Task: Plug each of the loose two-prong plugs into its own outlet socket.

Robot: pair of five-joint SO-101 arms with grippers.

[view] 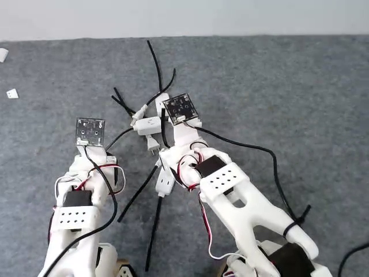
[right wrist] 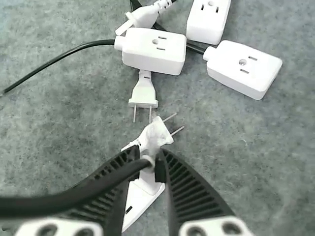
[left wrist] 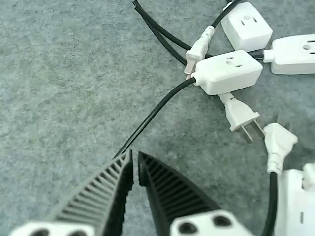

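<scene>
- Right claw (right wrist: 147, 156), right wrist view: fingers drawn narrow and clamped on the neck of the gripped plug (right wrist: 158, 133), a white two-prong unit, at the point where its black cord (right wrist: 74, 194) begins. The prongs are bare and point away from the claw.
- Same view: the near socket block (right wrist: 141, 195) lies on the grey surface (right wrist: 59, 113) under the claw. The second plug (right wrist: 144, 96) lies just beyond the gripped plug with its prongs bare and aimed toward it; contact between the two cannot be told. Its tail runs under the middle socket block (right wrist: 155, 49). The side socket block (right wrist: 243, 68) and the far socket block (right wrist: 209, 17) lie just beside that one, all slots facing up. The third plug (right wrist: 142, 17) lies at the middle block's far corner.
- Left wrist view: left claw (left wrist: 135, 160) is narrow, with a thin slit between the fingers, and holds nothing. It hangs over the surface beside a long cord (left wrist: 152, 115) that enters the middle socket block (left wrist: 231, 71). The second plug (left wrist: 241, 114), the gripped plug (left wrist: 278, 140), the third plug (left wrist: 199, 46), the far socket block (left wrist: 246, 19) and the side socket block (left wrist: 295, 53) are all well apart from this claw.
- High view: the left arm (view: 81, 196) stands apart from the cluster, and the right arm (view: 225, 179) reaches over it. The near socket block (view: 165, 182) lies between the two arms.
</scene>
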